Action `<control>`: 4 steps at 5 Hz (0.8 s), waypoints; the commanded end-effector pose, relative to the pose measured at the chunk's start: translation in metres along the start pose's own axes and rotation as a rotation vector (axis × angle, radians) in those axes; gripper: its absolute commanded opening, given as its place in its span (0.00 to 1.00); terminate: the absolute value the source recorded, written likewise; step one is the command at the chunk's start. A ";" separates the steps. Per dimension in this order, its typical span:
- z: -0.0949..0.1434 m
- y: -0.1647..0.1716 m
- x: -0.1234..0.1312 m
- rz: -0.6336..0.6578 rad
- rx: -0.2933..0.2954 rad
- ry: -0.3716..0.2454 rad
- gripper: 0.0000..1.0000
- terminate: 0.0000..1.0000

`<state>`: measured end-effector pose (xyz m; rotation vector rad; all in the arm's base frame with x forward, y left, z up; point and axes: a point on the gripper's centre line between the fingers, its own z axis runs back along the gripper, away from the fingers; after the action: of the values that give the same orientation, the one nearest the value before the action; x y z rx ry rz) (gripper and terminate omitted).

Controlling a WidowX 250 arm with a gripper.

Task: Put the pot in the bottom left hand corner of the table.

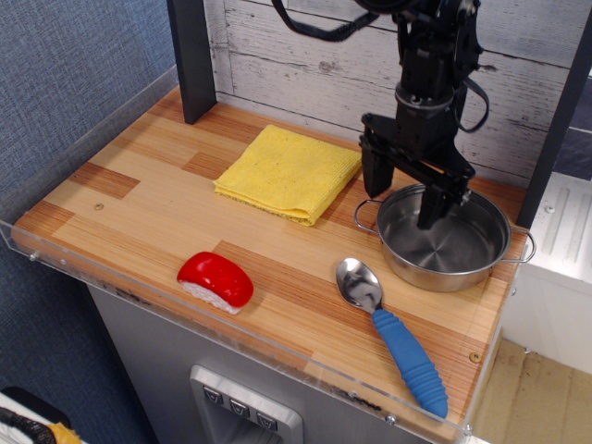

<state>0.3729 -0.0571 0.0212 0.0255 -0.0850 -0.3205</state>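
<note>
**Q:** Item one, the pot [442,237]. Where do you find it?

**A:** At the table's [139,199] right end, just right of the yellow cloth [289,172], with the spoon [393,335] lying in front of it. You want it near the front left corner, beyond the red sushi piece [215,279], so it is well apart from its place.

**Q:** Item two, the gripper [402,196]. What state?

**A:** Fingers spread. You have them straddling the pot's left rim: one finger [373,176] outside, by the wire handle, and the other [432,205] inside the bowl.

**Q:** What does your next move turn on?

**A:** The rim wall appears to sit between your fingers. Judged from here, closing would pinch it.
</note>
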 end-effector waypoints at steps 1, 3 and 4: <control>0.012 -0.001 -0.001 0.004 -0.023 -0.046 1.00 0.00; 0.014 -0.001 -0.002 -0.002 -0.049 -0.061 0.00 0.00; 0.019 0.000 -0.003 0.002 -0.057 -0.103 0.00 0.00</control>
<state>0.3709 -0.0558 0.0176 -0.0555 -0.1173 -0.3152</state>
